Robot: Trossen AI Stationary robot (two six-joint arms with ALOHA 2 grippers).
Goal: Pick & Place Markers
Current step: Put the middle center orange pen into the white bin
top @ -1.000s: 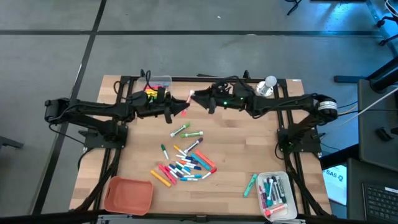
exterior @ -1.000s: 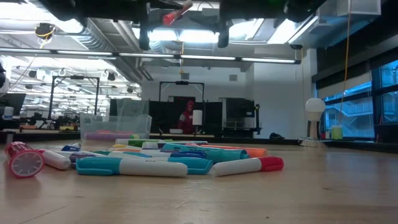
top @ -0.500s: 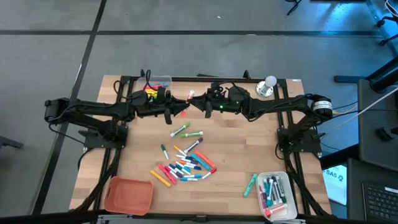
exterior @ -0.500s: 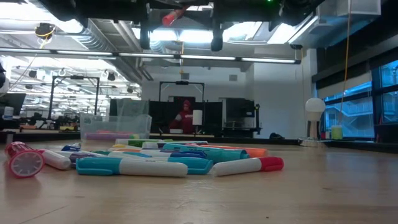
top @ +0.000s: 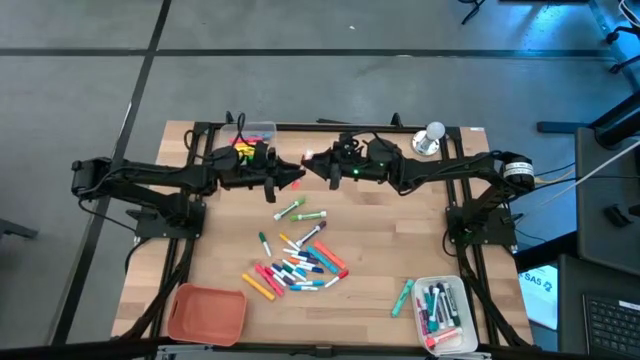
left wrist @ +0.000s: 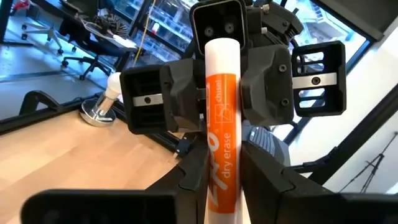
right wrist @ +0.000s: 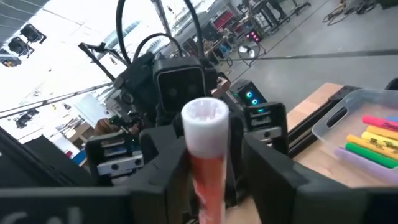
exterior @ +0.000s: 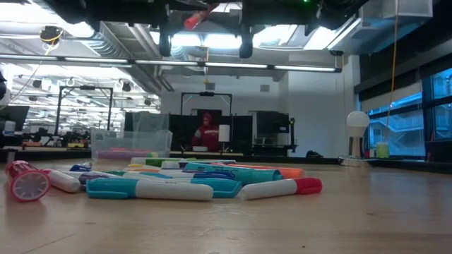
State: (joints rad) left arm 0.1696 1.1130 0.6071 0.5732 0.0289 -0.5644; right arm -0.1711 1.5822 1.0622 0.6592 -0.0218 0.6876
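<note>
Evidently a handover is staged above the far middle of the table [top: 390, 215]: one orange marker [top: 296, 174] is held in the air between the left gripper [top: 288, 177] and the right gripper [top: 318, 166], which face each other tip to tip. In the left wrist view the marker [left wrist: 219, 130] runs lengthwise from the left fingers [left wrist: 264, 177] into the right gripper's jaws, which stand on either side of its white end (whether they already press on it cannot be told). The left jaws are closed on the barrel. Meeting end to end lets one arm pass the marker without setting it down.

The loose markers [top: 298, 262] lie in a heap at mid-table. A bin [top: 441, 313] at the near right already holds several, so the handover is probably meant to bring this one within its reach.
</note>
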